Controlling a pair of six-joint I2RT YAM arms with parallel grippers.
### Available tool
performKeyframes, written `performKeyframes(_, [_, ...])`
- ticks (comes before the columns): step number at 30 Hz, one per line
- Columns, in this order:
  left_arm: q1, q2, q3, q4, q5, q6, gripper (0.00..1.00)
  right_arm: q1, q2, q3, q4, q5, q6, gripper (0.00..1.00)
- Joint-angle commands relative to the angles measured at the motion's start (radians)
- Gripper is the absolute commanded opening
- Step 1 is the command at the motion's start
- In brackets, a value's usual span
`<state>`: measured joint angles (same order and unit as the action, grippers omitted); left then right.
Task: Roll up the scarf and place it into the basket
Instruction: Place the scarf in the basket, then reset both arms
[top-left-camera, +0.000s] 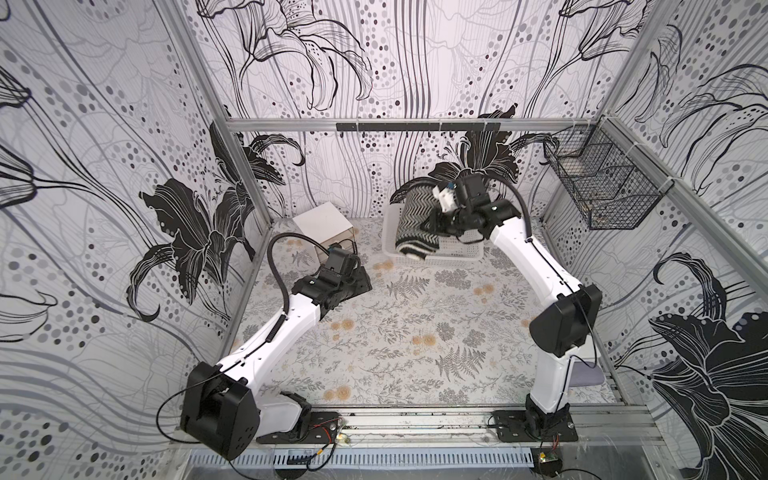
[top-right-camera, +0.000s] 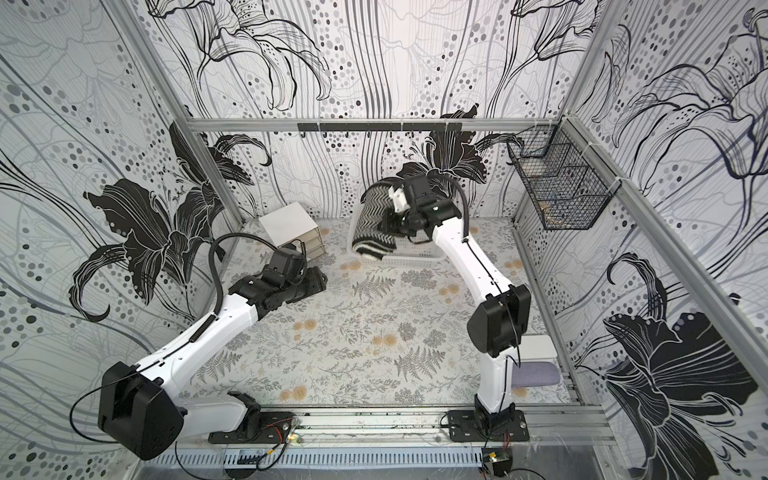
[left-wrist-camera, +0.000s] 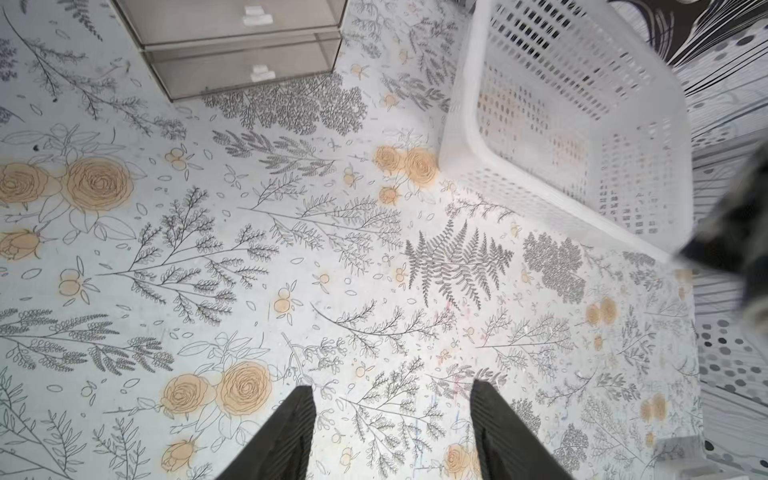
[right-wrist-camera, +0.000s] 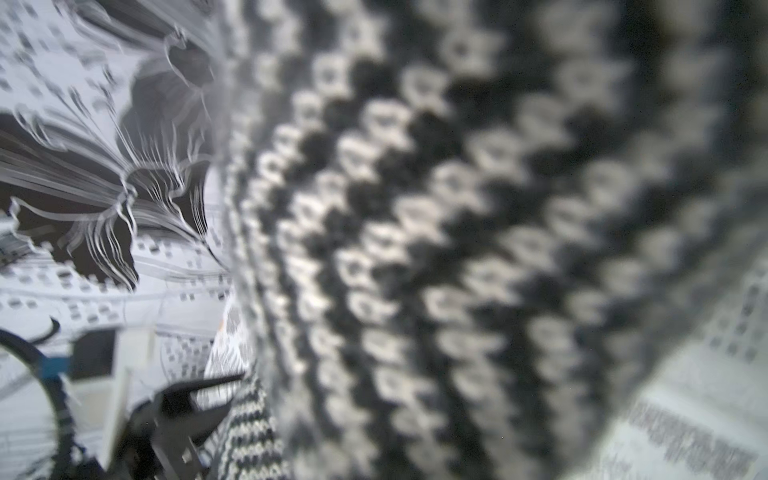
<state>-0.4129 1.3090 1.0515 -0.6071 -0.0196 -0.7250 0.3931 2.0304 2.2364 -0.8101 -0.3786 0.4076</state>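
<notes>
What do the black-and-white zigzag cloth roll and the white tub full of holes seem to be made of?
The black-and-white zigzag scarf looks knitted from wool or acrylic yarn: matte, fuzzy loop stitches show close up. The white rectangular basket looks like moulded plastic, smooth and slightly glossy, with grid holes and a rounded rim.

both top views look steeply down; left wrist sees the basket (left-wrist-camera: 536, 208) closer

You have no text, label, brand, number or sign that can be read anywhere in these views.
</notes>
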Motion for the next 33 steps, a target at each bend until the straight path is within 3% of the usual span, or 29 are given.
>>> performKeyframes(1, [0.009,0.024,-0.002,-0.037,-0.017,0.021,0.63,-0.059,0.255,0.326,-0.249,-0.053,-0.068,0.0])
performKeyframes(4, [0.012,0.048,-0.007,-0.024,-0.011,0.015,0.63,-0.115,0.493,0.642,-0.321,-0.05,-0.062,0.0])
performKeyframes(8, [0.016,0.073,-0.007,-0.022,-0.011,0.009,0.63,-0.167,0.529,0.455,-0.177,-0.075,-0.049,0.0])
performKeyframes(13, [0.019,0.095,-0.009,-0.015,-0.007,0.004,0.63,-0.159,0.591,0.425,-0.248,-0.09,-0.114,0.0])
performKeyframes(16, [0.018,0.105,-0.01,0.001,0.003,-0.006,0.63,-0.125,0.514,0.3,-0.236,-0.057,-0.165,0.0])
performKeyframes(17, [0.018,0.107,-0.01,0.007,0.003,-0.004,0.63,-0.118,0.478,0.246,-0.226,-0.063,-0.176,0.13])
performKeyframes(18, [0.019,0.109,-0.008,0.007,0.004,-0.003,0.63,-0.113,0.449,0.212,-0.226,-0.049,-0.187,0.33])
performKeyframes(19, [0.019,0.113,-0.007,0.009,0.006,-0.003,0.64,-0.111,0.409,0.165,-0.217,-0.027,-0.196,0.47])
performKeyframes(21, [0.018,0.122,-0.002,0.003,-0.002,0.002,0.87,-0.112,0.313,0.053,-0.159,0.019,-0.197,0.81])
performKeyframes(22, [0.02,0.128,0.002,-0.008,-0.019,0.005,1.0,-0.112,0.257,-0.012,-0.123,0.033,-0.199,0.9])
performKeyframes(23, [0.028,0.134,0.006,-0.019,-0.038,0.011,0.99,-0.114,0.196,-0.073,-0.091,0.037,-0.194,0.98])
performKeyframes(27, [0.12,0.129,0.002,-0.066,-0.113,0.027,0.99,-0.128,-0.016,-0.292,-0.02,0.041,-0.18,1.0])
performKeyframes(33, [0.328,0.118,-0.003,-0.08,-0.38,0.105,0.99,-0.219,-0.413,-0.733,0.118,0.089,-0.171,1.0])
